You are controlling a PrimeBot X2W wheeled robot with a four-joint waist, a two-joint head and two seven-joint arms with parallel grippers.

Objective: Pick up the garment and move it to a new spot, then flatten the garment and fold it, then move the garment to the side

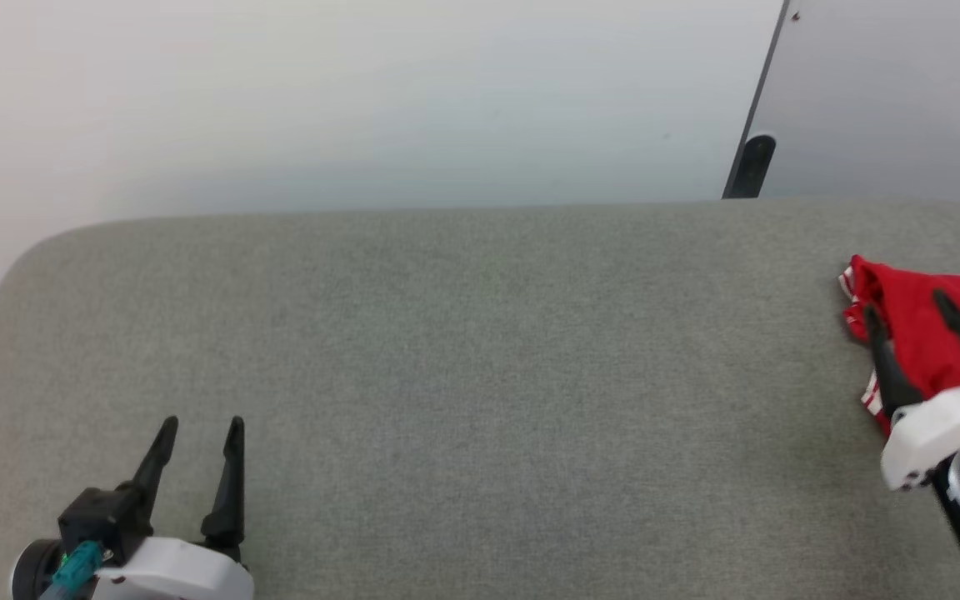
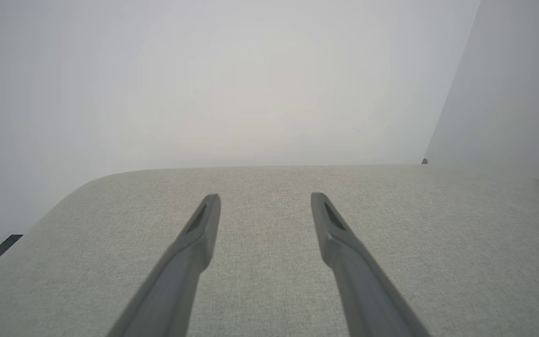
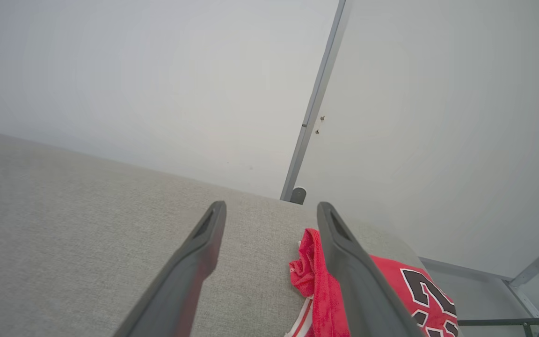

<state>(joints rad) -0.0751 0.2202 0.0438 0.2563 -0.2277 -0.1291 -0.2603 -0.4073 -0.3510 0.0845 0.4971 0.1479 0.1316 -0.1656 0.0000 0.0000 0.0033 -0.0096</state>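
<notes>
At the right edge of the bench (image 1: 480, 375), the garment (image 3: 396, 281) lies folded into a compact bundle, so you have it all done, as I judge it: pick-up, move, flattening, folding, setting aside. Your right tool (image 1: 907, 310) hangs there too, fingers spread wide, gripping nothing. Your left tool (image 1: 202, 425), equally wide and empty, sits over the bench's near-left part.

A worktop (image 1: 463, 375) covered in grey-green woven fabric, its far left corner rounded, stands against a plain pale wall (image 1: 322, 100). On the right a light grey panel (image 1: 897, 92) meets the wall along a dark slanted edge strip (image 1: 765, 79), with a small dark rounded post (image 1: 753, 162) at its foot, just behind the worktop. Two small fixings (image 3: 319, 125) dot the panel beside the strip
</notes>
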